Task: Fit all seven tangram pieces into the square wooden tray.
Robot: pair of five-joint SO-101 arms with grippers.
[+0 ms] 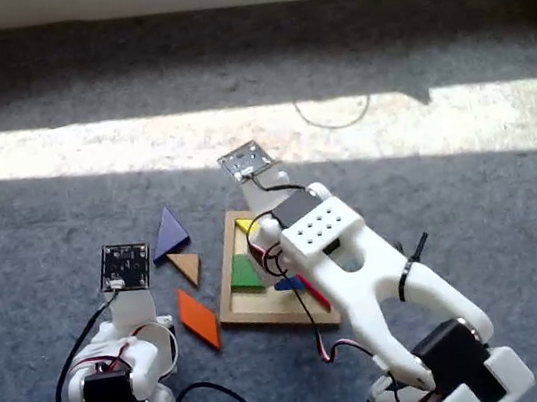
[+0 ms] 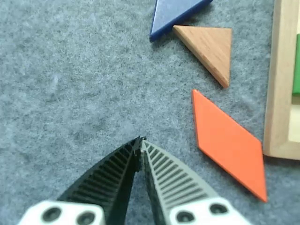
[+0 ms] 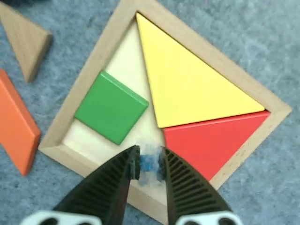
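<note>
Tray [image 3: 89, 77] sits on the grey carpet [image 1: 453, 214], under the right arm. We count three pieces flat inside it:
- big yellow triangle [image 3: 187, 79] fills one corner half
- red triangle [image 3: 211, 140] lies edge to edge with the yellow one
- green square [image 3: 111, 107] is against the opposite rim, one corner touching the yellow piece; bare tray floor shows around it

Right gripper [image 3: 149, 153] is over the tray's near rim, beside the red triangle. It's pinching a small blue piece [image 3: 150, 164] between its tips. The piece is blurred, so we can't tell its shape.

Three pieces are on the carpet beside the tray, on the left arm's side:
- orange parallelogram [image 2: 229, 143], one corner right at the tray's outer rim; we can't tell if it touches
- wooden triangle [image 2: 208, 44] is just past it, with a small gap between them
- dark blue triangle [image 2: 178, 11], its corner almost meeting the wooden one

Left gripper [image 2: 141, 140] is low over bare carpet, fingers pressed together with nothing between them. It's near the orange parallelogram but not touching it.
</note>
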